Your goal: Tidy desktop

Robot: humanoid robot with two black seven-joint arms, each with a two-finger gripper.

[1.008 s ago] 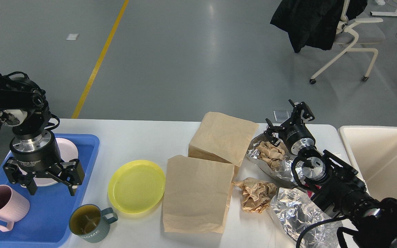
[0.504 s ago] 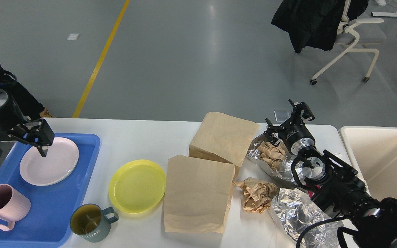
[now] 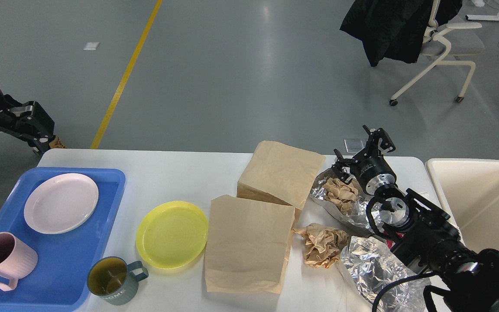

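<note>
Desktop: white tabletop spanning the view, only partly tidied.
Done: pink plate and pink mug sat in blue tray.
Left: yellow plate, green mug, paper bags, crumpled paper, foil lay loose; cream bin looked empty.
Left gripper: raised beyond the table's corner, fingers apart, empty.
Right gripper: above foil, fingers apart, empty.

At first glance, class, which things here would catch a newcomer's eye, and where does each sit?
The yellow plate glows mid-left on the white desktop, beside the blue tray holding a pink plate and pink mug. Two brown paper bags fill the centre; crumpled foil lies at right.
</note>
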